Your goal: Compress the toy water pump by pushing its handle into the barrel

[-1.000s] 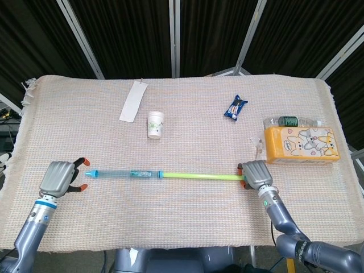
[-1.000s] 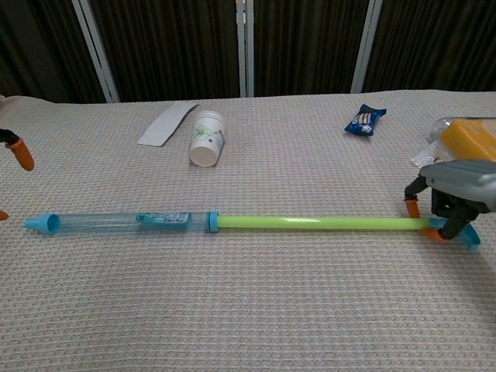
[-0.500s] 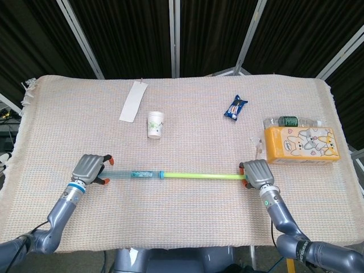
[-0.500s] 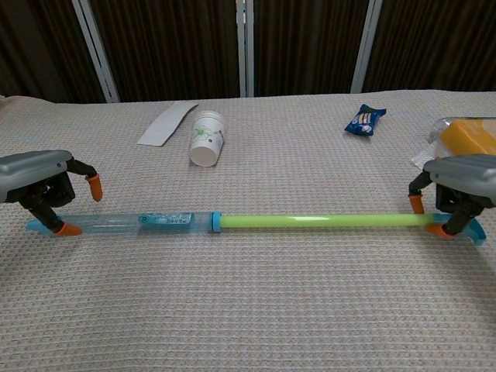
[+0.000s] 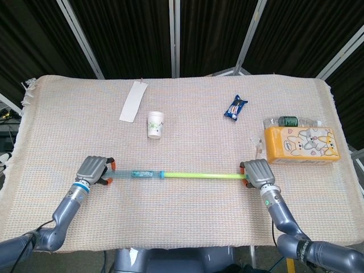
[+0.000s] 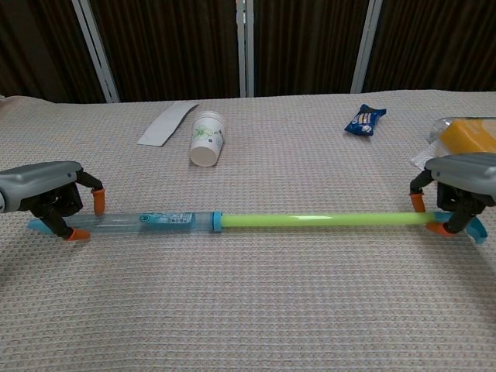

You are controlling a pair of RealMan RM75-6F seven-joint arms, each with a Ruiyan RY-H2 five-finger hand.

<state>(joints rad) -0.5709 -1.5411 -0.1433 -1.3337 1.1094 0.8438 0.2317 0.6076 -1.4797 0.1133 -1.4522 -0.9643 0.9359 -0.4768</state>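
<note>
Toy water pump (image 5: pixel 170 174) lies flat across lower middle of frame, green handle rod (image 6: pixel 318 221) fully pulled out of clear blue barrel (image 6: pixel 147 222). Left hand (image 5: pixel 94 170) at barrel's left end, orange-tipped fingers (image 6: pixel 76 234) straddling it; real grasp cannot tell. Right hand (image 5: pixel 257 173) grasps handle end at right. Paper cup (image 5: pixel 155 124), snack packet (image 5: pixel 235 107), orange box (image 5: pixel 301 145) sit higher up.

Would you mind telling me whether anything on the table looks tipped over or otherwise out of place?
The small paper cup behind the toy water pump lies tipped on its side, its opening away from the chest camera; nothing appears spilled. The water bottle also lies flat, behind the orange box.
</note>
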